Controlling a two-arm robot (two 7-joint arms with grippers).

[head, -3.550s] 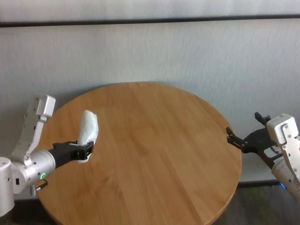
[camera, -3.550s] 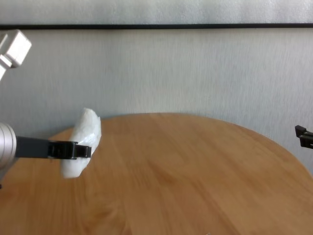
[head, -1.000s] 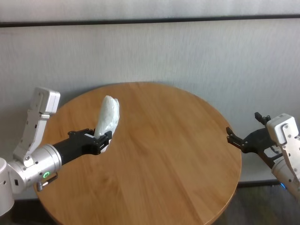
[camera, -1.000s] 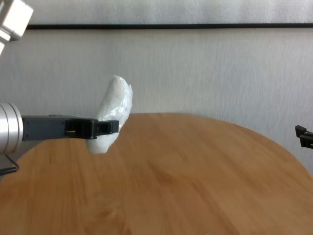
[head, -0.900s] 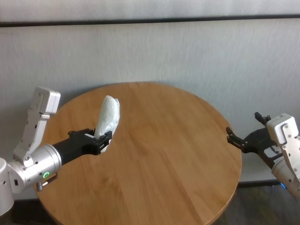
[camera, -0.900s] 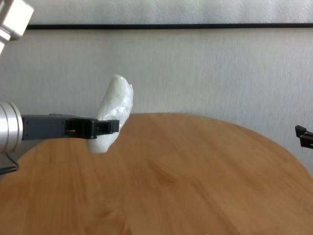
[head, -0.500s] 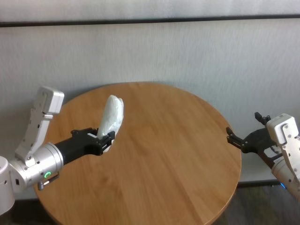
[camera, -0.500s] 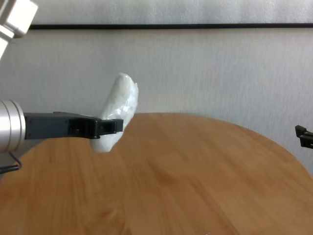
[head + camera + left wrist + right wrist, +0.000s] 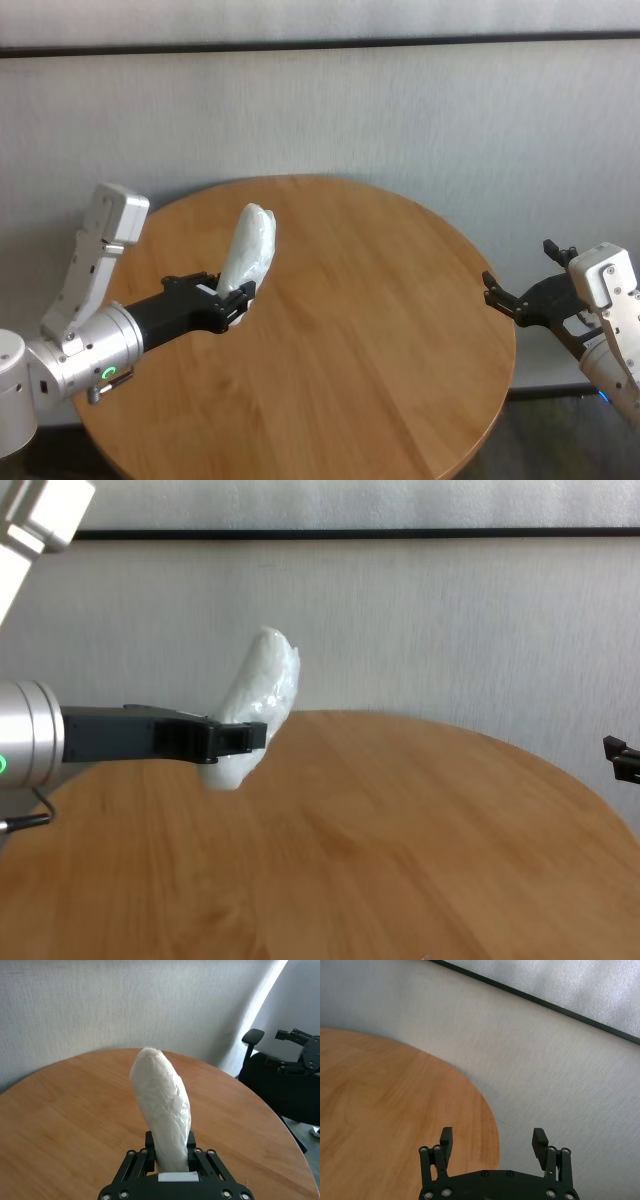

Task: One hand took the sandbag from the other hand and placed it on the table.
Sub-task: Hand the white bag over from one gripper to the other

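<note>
The white lumpy sandbag [image 9: 249, 246] [image 9: 164, 1101] [image 9: 258, 695] stands nearly upright in the air over the left half of the round wooden table [image 9: 380, 330]. My green-lit left gripper [image 9: 240, 296] [image 9: 250, 736] is shut on its lower end, holding it clear of the wood. The blue-lit right gripper [image 9: 498, 292] [image 9: 493, 1143] hangs open just off the table's right edge, with nothing between its fingers. In the chest view only its fingertips [image 9: 618, 758] show at the right border.
A grey textured wall [image 9: 400, 110] runs behind the table. The left wrist view shows a black office chair [image 9: 272, 1077] beyond the table's far side, with the right gripper in front of it.
The left arm has carried the sandbag up and toward the table's middle, to the right in the head and chest views. The right gripper has stayed still and open.
</note>
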